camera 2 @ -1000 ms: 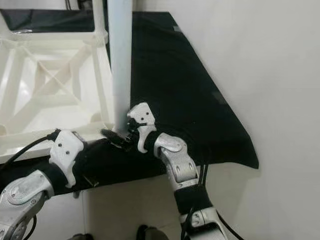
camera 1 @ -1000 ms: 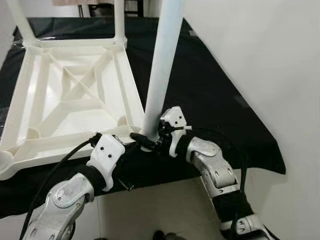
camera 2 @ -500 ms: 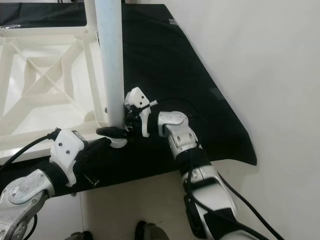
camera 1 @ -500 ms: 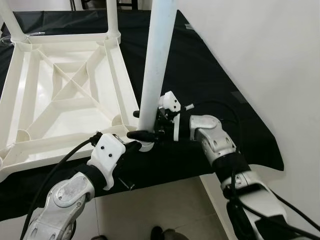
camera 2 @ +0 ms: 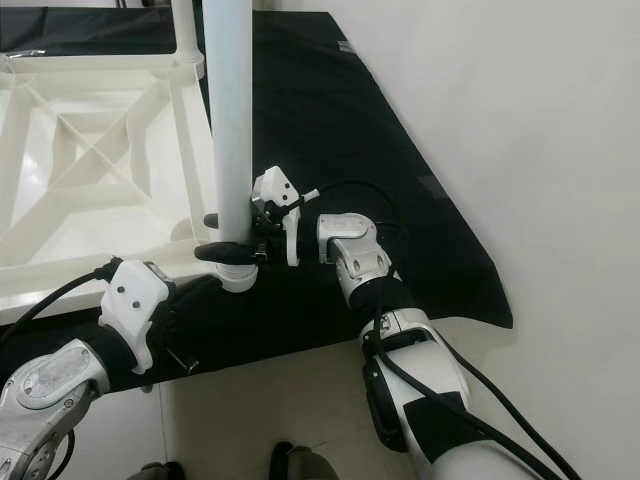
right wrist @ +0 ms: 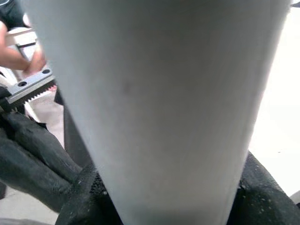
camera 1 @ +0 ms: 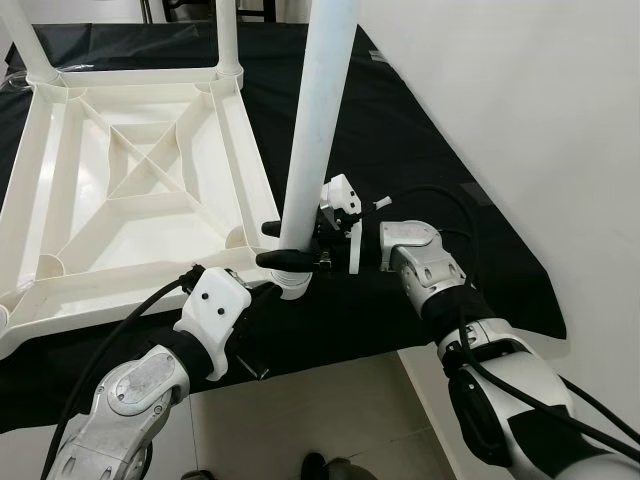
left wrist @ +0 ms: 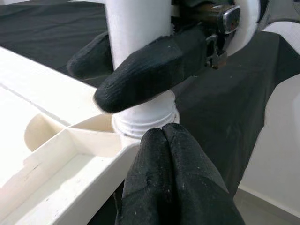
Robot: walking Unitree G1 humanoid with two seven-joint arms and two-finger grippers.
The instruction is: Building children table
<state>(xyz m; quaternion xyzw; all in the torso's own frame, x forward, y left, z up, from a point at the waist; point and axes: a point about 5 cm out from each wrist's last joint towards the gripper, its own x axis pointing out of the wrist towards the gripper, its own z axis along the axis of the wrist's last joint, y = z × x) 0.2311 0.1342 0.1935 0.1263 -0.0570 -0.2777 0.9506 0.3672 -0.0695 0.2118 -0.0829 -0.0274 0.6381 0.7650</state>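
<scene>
My right gripper clamps the white leg standing in the upturned tabletop corner socket; left gripper, fingers pressed together, braces the frame; seating probably unfinished, so twist next

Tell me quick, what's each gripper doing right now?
Left gripper: shut, empty, tips against the corner of the tabletop at the leg's socket.
Right gripper: shut on the table leg, near its base.

Right fingers around table leg
</scene>
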